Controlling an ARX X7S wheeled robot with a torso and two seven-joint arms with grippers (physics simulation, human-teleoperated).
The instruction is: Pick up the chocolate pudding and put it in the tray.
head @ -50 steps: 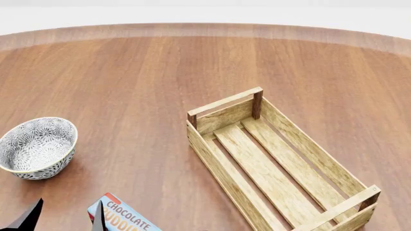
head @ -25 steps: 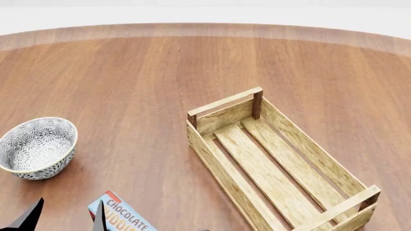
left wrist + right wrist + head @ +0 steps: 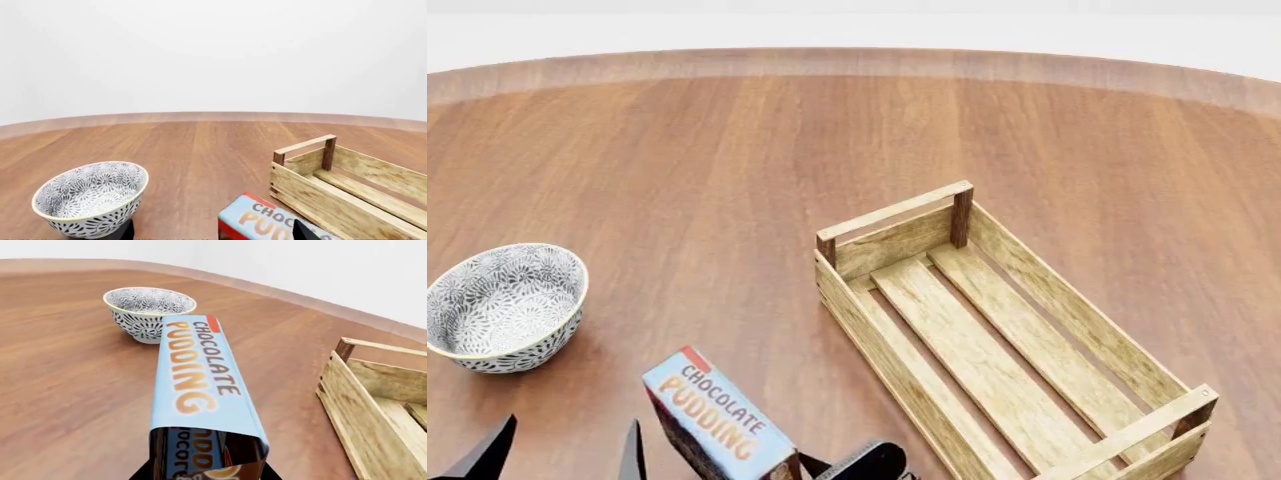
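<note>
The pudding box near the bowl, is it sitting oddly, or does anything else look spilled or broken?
The chocolate pudding is tilted, one end raised off the table, because the right gripper appears to hold it by its lower end. The bowl stands upright and the tray sits flat and empty. Nothing looks spilled or broken.

A round brown wooden desk (image 3: 694, 180) carries everything seen. The long light-wood slatted tray (image 3: 1001, 340) lies on it at the right of the head view, set diagonally, its far end rail toward the centre and its near end at the lower right. The round patterned grey-white bowl (image 3: 505, 305) stands at the left edge, well apart from the tray. The light-blue rectangular chocolate pudding carton (image 3: 718, 420) is found between bowl and tray, nearer the robot than both, tilted. The left end effector (image 3: 561, 455) is seen just left of the carton, before the bowl.
</note>
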